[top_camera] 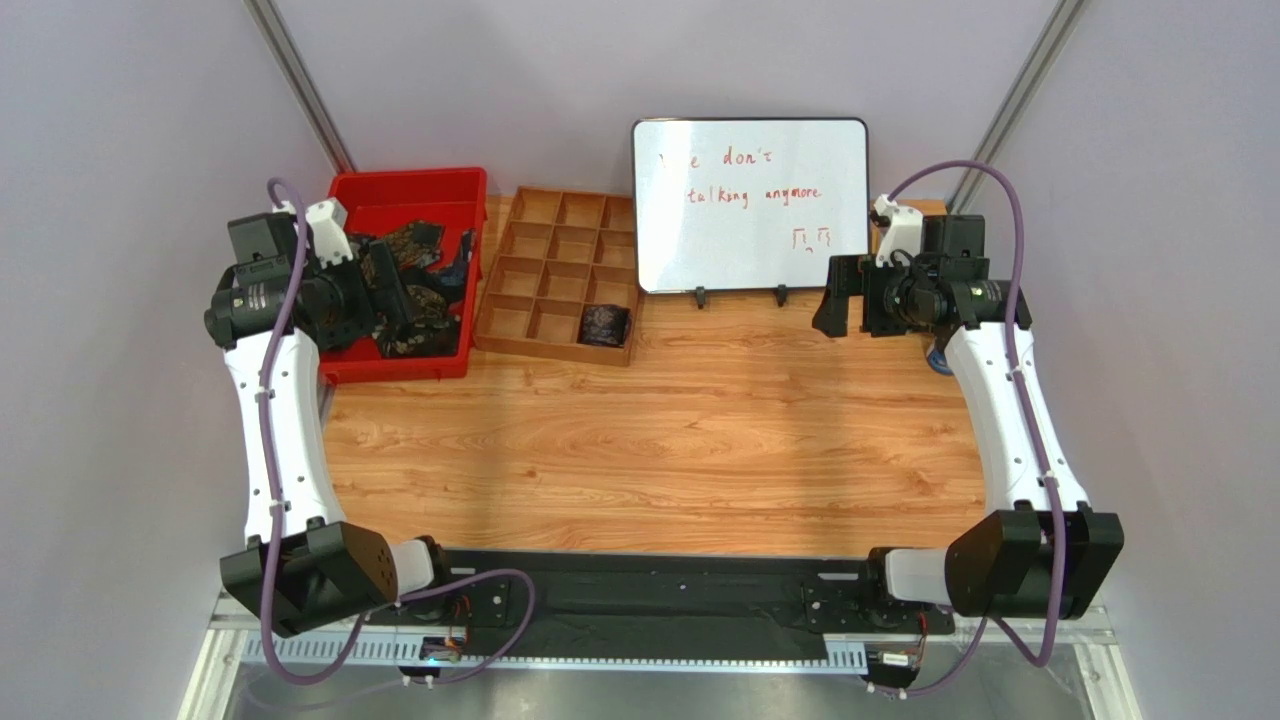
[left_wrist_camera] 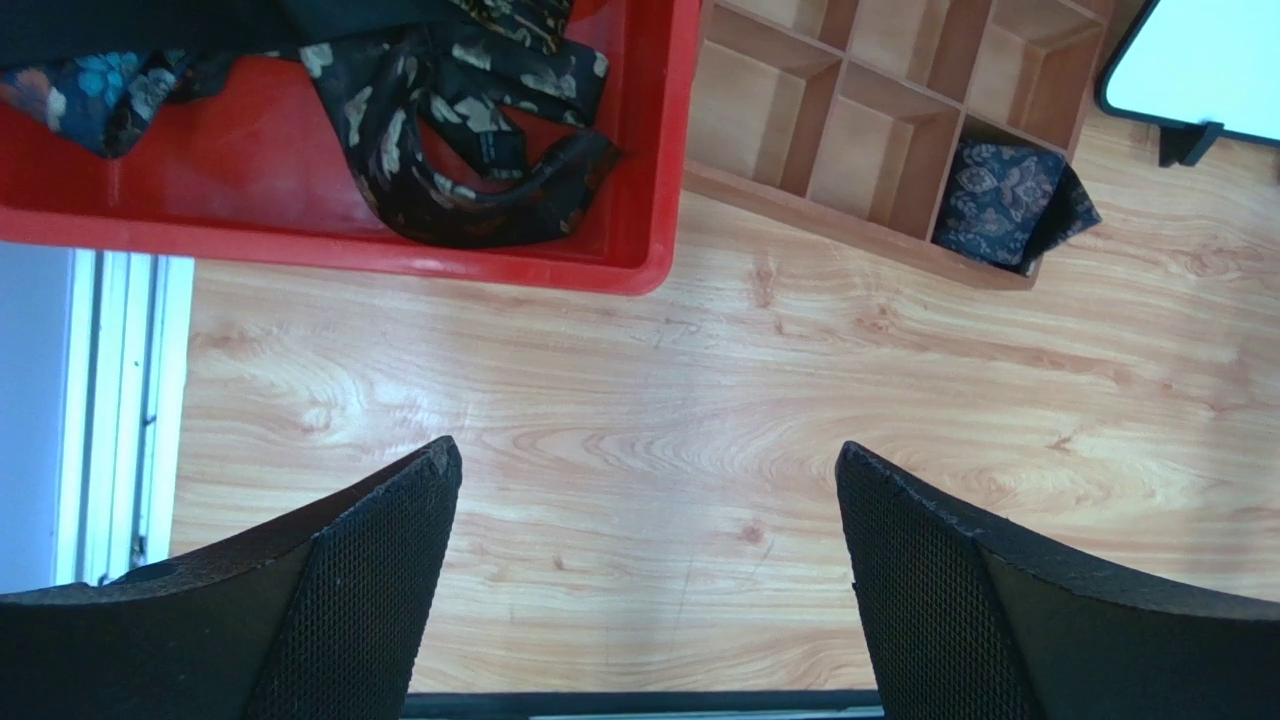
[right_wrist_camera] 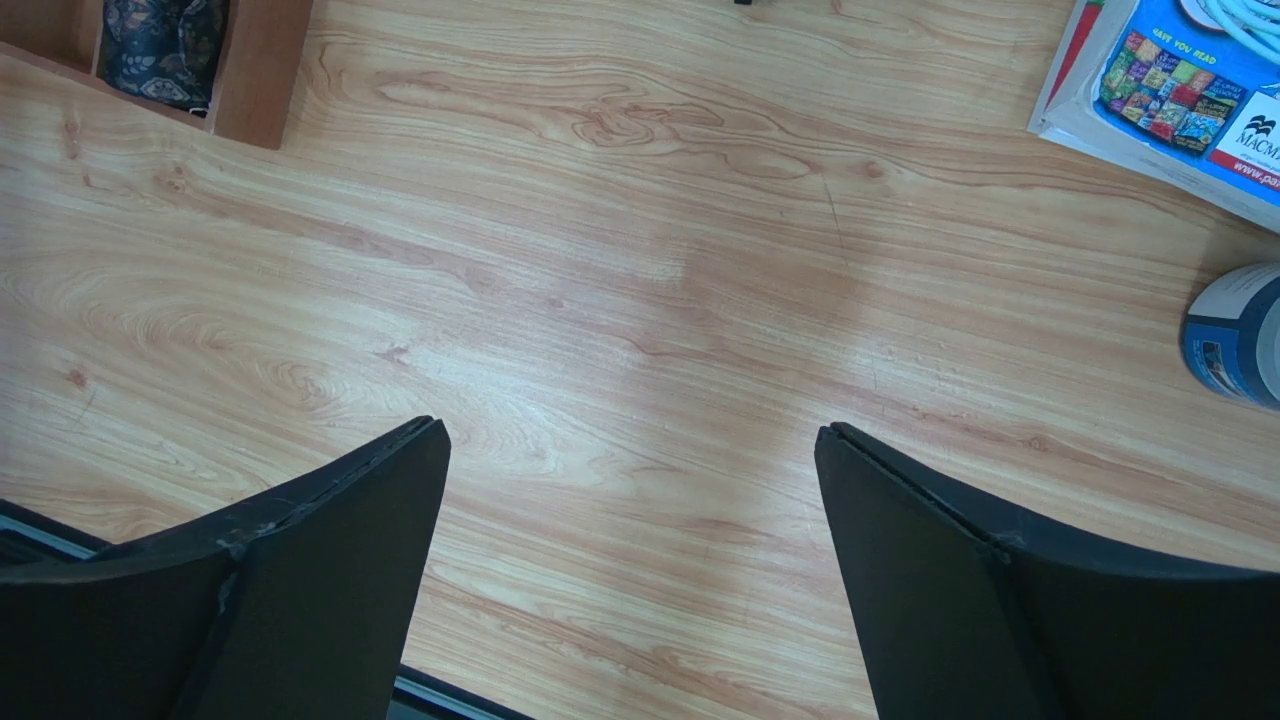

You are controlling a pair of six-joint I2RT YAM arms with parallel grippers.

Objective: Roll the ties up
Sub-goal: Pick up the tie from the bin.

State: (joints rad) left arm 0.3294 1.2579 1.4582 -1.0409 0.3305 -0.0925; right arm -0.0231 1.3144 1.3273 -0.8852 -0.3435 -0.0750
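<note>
You are holding the left end effector [left_wrist_camera: 646, 453] open and empty, nearer than the open right end effector [right_wrist_camera: 631, 435] to the tangled ties [left_wrist_camera: 466, 143] lying in the red bin [left_wrist_camera: 301, 248] at upper left.

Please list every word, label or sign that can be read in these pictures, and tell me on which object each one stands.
"don't": red handwriting, first line on the whiteboard; glare hides the start of that line.
"talking anymore": red handwriting, second line on the same board.
Small red marks under it, at the right: a sign I cannot read.
"MACM": on the colourful booklet, cut off by the picture's edge.
Smaller print on that booklet: too small to read.
</note>
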